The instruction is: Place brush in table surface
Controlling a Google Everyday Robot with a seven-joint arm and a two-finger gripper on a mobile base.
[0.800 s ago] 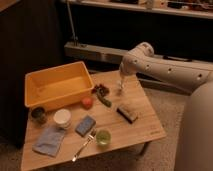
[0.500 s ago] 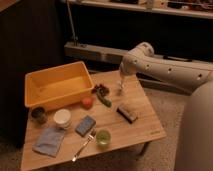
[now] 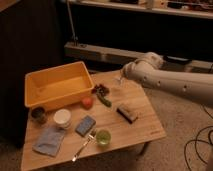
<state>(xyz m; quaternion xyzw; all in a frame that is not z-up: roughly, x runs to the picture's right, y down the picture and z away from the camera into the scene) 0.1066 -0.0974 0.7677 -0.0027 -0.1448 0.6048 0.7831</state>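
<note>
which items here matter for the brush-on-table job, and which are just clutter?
Job:
brush, lying on the table surface
gripper, over the table's far edge, apart from the brush

Clutter:
yellow tub
blue sponge
fork
green cup
white bowl
blue cloth

Brush point(image 3: 127, 112) on table surface point(image 3: 148, 129), tub point(image 3: 59, 98) at left, gripper point(image 3: 120, 81) above far edge behind brush

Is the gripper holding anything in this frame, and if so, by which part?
Nothing appears to be held. The gripper hangs over the far edge of the table surface, apart from the brush, which lies flat on the wood.
</note>
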